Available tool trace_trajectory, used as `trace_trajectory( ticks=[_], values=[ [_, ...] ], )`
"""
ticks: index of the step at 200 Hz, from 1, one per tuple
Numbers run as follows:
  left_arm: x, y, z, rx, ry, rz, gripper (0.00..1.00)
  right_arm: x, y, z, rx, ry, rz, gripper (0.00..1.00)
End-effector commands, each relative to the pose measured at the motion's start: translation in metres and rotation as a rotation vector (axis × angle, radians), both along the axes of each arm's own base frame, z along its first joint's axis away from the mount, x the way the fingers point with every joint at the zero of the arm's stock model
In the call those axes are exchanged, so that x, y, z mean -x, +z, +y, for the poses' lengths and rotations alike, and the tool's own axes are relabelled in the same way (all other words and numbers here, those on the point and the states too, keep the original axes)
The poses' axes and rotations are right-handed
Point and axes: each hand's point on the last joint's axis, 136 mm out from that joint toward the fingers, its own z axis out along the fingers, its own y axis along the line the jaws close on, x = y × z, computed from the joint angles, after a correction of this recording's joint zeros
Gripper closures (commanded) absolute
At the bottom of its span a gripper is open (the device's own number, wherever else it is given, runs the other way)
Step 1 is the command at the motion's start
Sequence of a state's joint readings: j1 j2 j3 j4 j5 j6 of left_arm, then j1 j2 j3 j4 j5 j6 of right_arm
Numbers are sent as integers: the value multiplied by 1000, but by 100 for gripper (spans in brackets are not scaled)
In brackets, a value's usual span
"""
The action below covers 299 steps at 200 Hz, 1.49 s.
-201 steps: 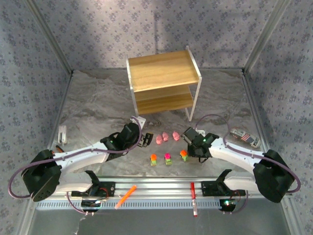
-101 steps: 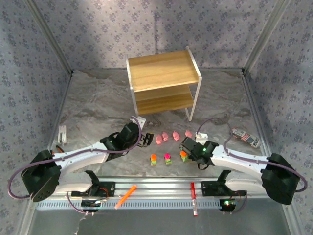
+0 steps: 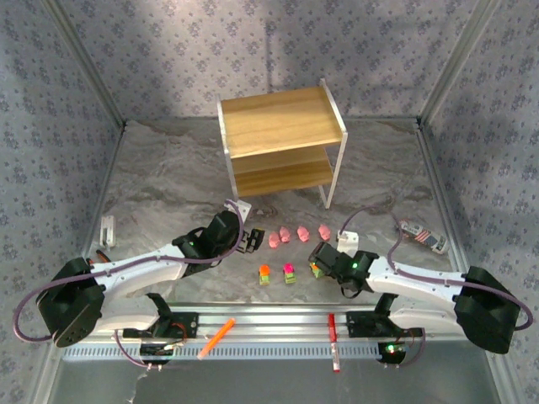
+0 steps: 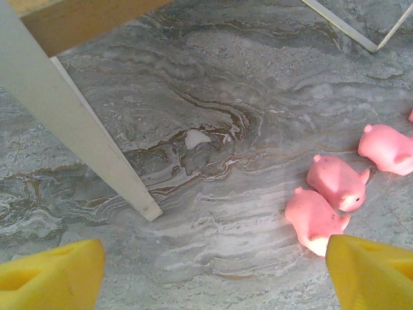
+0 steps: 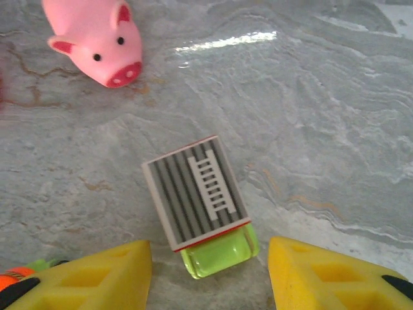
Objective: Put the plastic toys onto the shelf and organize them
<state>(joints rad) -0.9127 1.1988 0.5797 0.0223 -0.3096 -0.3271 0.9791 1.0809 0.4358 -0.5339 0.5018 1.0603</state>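
While the right gripper (image 5: 210, 258) is being kept low over the bench, a fourth pink pig (image 3: 323, 230) is lying uncovered. A green blocky toy (image 5: 200, 200) is being straddled, fingers (image 5: 90, 278) spread, nothing pinched. The left gripper (image 4: 206, 278) is being kept spread beside three pigs (image 4: 335, 184). Every visible toy is sitting on the bench (image 3: 168, 185), none on the shelf (image 3: 282, 126); a first pick is likely being set up.

4 pigs (image 3: 285, 234) lie in a row before the shelf (image 3: 282, 126), 4 blocks (image 3: 289, 273) before them.
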Motion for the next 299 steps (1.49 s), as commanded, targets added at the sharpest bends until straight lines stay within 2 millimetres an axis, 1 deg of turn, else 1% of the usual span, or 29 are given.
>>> trace_trajectory(
  ticks=[1, 56, 131, 154, 217, 232, 299],
  values=[
    [1, 4, -4, 12, -4, -2, 11, -4, -2, -2, 19, 3, -35, 47],
    [1, 3, -5, 13, -8, 2, 11, -3, -10, -10, 53, 3, -46, 47],
    [1, 1, -6, 12, -11, 6, 11, -9, -8, -7, 77, 54, -80, 46],
    [1, 1, -6, 9, -10, 5, 11, -9, -10, -8, 86, 60, -78, 50],
    [0, 2, -5, 4, -8, 2, 11, -8, -18, -9, 84, 59, -76, 53],
    [0, 2, -5, 7, -9, 2, 11, -7, -19, -8, 81, 62, -76, 55],
    [2, 1, -8, 12, -28, 9, 11, -8, -16, -9, 74, 62, -99, 60]
  ],
)
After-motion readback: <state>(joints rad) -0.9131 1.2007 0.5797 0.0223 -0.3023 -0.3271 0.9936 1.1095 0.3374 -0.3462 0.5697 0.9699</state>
